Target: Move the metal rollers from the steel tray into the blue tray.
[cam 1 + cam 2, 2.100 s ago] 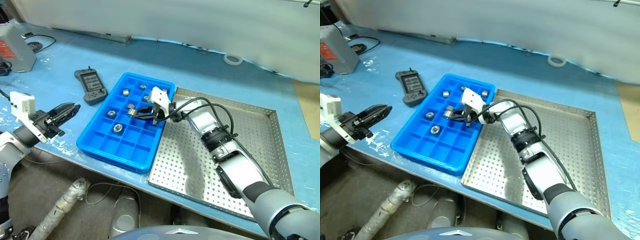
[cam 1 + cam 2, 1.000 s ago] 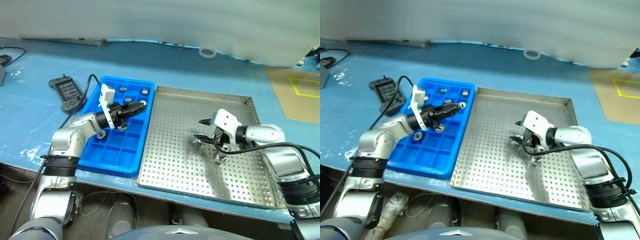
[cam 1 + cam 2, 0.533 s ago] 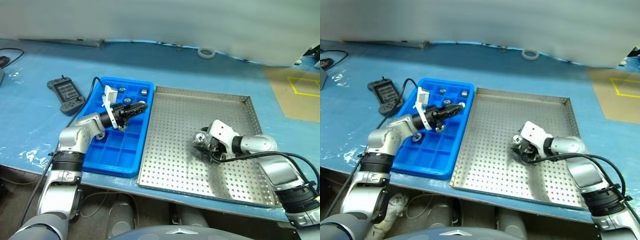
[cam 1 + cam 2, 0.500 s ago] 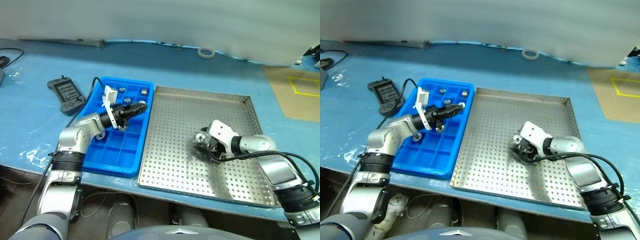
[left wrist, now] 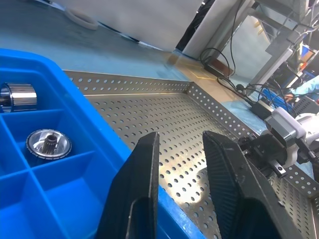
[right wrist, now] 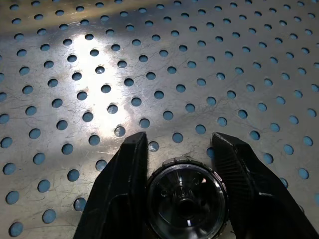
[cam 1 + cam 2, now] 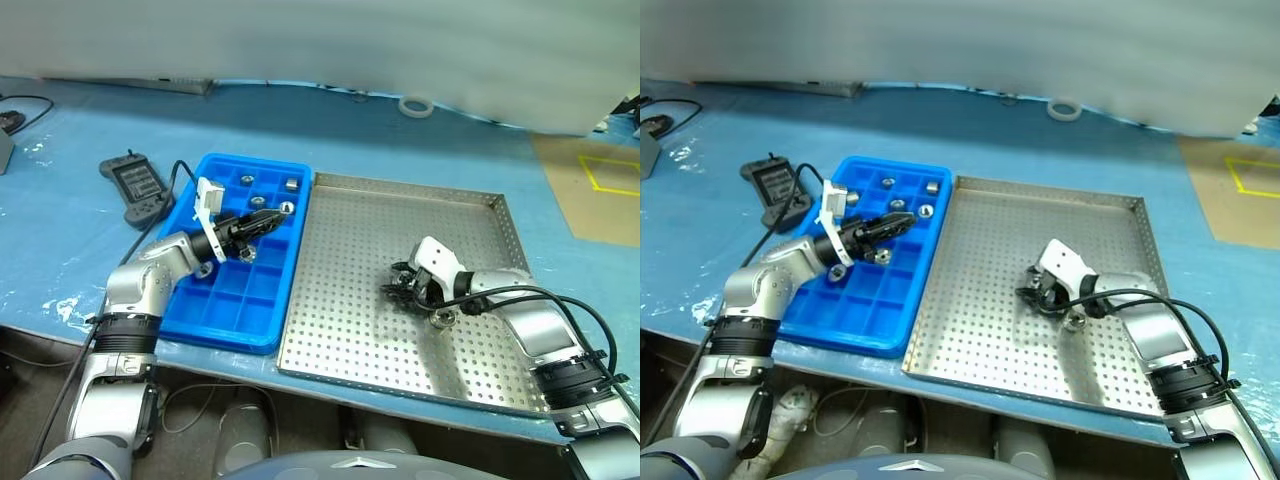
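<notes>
Gripping a roller [image 6: 185,193] on the steel tray [image 7: 380,210], the right gripper [image 6: 182,149] has a finger on each side of it, touching its rim, with the roller resting on the perforated floor right of the tray's middle. A second roller [image 7: 441,318] lies just beside it, on the near side. The left gripper [image 7: 262,222] hovers over the blue tray [image 7: 225,325] with nothing between its fingers; in its wrist view they look slightly parted, and it is indeed part open. Five or so rollers already sit in the far compartments of the blue tray, among them one at the far right [image 7: 291,184]; the near compartments hold none.

Step in hand, by judgement: pickup of one of the last rollers from the steel tray. The next move calls for a firm hold, a straight lift clear of the neighbouring roller and of the tray rim, then a carry leftward to a vacant compartment. Risk: the smooth round rim may slip from the fingers.
</notes>
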